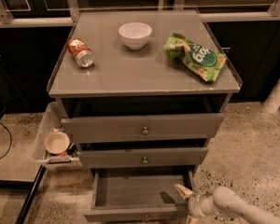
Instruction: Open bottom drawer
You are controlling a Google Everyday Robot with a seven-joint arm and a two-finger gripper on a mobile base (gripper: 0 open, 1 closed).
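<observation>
The bottom drawer [140,192] of a grey three-drawer cabinet stands pulled out, its shallow grey box empty inside. Its front runs along the lower edge of the view with a small knob [146,216] at centre. My gripper [186,204] comes in from the lower right on a pale arm and sits at the right end of the drawer's front. One pale finger [182,191] points up and left over the drawer's right corner; the other is cut off at the frame edge.
The middle drawer [143,157] and top drawer [143,127] are pushed in. On the cabinet top lie a red can [81,52], a white bowl [135,34] and a green chip bag [196,57]. A side tray with a small bowl [56,142] hangs at left. Speckled floor lies to the right.
</observation>
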